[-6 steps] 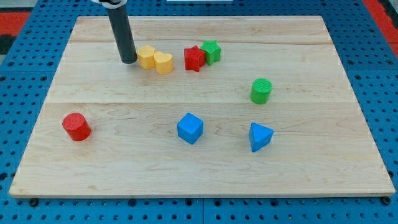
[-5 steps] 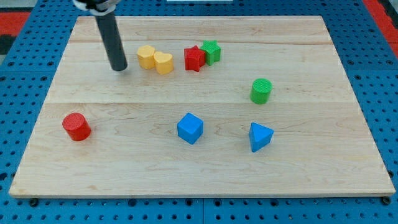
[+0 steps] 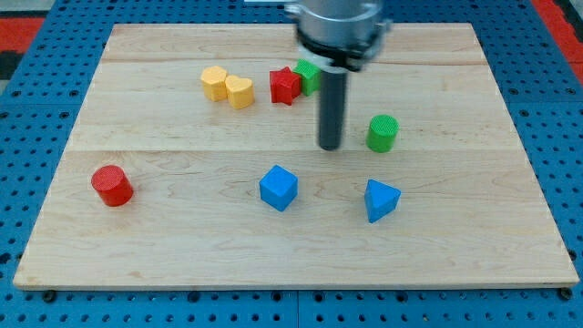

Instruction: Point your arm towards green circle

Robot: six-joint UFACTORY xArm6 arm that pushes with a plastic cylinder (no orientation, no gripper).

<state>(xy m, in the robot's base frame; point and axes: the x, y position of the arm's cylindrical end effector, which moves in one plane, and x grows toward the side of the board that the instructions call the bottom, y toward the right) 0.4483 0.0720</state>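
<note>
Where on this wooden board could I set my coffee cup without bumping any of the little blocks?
The widest bare patch lies right of the green cylinder and blue wedge, at the view's right. The strip between the red cylinder and the yellow blocks is also free. It is crowded at the top middle, around the red star, and near my tip.

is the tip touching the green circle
No, my tip sits to the view's left of the green circle, with bare board between them.
</note>
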